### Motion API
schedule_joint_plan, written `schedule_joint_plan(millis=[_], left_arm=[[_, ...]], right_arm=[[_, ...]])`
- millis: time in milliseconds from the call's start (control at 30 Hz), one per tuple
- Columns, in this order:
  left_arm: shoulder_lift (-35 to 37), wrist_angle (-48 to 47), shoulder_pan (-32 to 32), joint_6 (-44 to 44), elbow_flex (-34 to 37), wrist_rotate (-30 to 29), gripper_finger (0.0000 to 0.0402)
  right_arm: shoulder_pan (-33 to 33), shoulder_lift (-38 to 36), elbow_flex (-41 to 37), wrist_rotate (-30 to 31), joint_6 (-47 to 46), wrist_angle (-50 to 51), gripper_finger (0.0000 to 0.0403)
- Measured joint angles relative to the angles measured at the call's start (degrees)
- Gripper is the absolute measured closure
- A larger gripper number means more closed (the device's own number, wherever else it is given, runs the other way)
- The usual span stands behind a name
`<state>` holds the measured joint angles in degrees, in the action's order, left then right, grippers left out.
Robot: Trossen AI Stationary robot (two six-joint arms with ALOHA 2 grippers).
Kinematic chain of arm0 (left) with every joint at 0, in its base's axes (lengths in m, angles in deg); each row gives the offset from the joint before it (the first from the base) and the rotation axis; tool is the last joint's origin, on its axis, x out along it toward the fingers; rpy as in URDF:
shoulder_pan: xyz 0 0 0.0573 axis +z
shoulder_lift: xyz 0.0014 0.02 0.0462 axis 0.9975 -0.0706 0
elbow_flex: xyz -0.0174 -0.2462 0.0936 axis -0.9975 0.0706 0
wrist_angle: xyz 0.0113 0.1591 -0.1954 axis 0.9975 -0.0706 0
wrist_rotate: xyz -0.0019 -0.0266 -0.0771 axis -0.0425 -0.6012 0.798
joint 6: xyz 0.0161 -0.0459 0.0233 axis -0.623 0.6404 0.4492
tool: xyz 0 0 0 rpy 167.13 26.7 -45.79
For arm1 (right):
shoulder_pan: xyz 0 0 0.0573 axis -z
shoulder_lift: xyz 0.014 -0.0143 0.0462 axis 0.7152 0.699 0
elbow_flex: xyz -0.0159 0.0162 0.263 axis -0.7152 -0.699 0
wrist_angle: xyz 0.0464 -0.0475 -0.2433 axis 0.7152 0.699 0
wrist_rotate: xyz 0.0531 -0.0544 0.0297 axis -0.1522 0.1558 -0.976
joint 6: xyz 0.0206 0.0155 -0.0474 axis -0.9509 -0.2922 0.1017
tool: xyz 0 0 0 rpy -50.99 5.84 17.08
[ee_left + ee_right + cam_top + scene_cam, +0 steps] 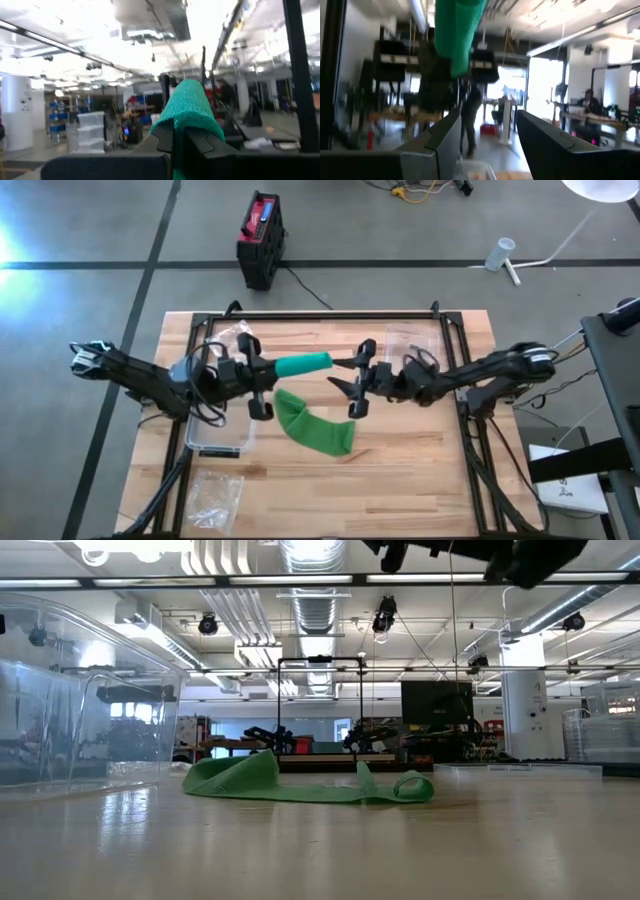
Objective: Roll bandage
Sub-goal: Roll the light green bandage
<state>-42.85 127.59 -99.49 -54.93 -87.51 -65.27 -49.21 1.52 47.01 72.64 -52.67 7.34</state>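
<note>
Left gripper (262, 370) clamps the rolled green bandage (303, 364) above mid-worktop (420, 470); a separate loose piece lies on the boards. Right gripper (357, 378), fingers apart, faces the roll's end

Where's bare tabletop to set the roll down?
Free: the front strip of the table, right of the plastic bag and below the loose bandage; also the back edge between the two clear trays. Crowded: the centre, where the left tool holds the bandage roll facing the right tool.

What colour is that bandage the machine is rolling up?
Green: the bandage shows best in the high view.
</note>
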Motion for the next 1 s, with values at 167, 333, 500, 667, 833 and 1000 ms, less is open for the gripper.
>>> schedule_joint_plan(millis=[167,333,500,667,833,1000], left_arm=[[-0.1,5.3,1.8,0.3,4.6,0.0,0.04],[0.3,8.5,2.3,0.8,6.7,0.0,0.04],[2.0,9.3,2.3,0.7,7.8,0.0,0.04],[2.2,9.3,2.3,0.7,7.9,0.0,0.04],[2.1,9.2,2.3,0.4,7.9,0.0,0.04],[2.1,9.2,2.3,-0.1,7.9,0.0,0.04]], right_arm=[[0.2,7.1,2.7,0.0,-3.5,-8.5,0.0218],[0.3,11.7,7.1,0.0,-4.0,-8.1,0.0217],[0.5,12.5,10.0,0.0,-5.2,-8.8,0.0217],[0.7,14.1,12.9,0.0,-5.7,-8.4,0.0217],[1.9,15.9,16.3,0.0,-11.3,-7.9,0.0217],[3.5,16.3,18.2,-0.1,-18.0,-6.5,0.0219]])
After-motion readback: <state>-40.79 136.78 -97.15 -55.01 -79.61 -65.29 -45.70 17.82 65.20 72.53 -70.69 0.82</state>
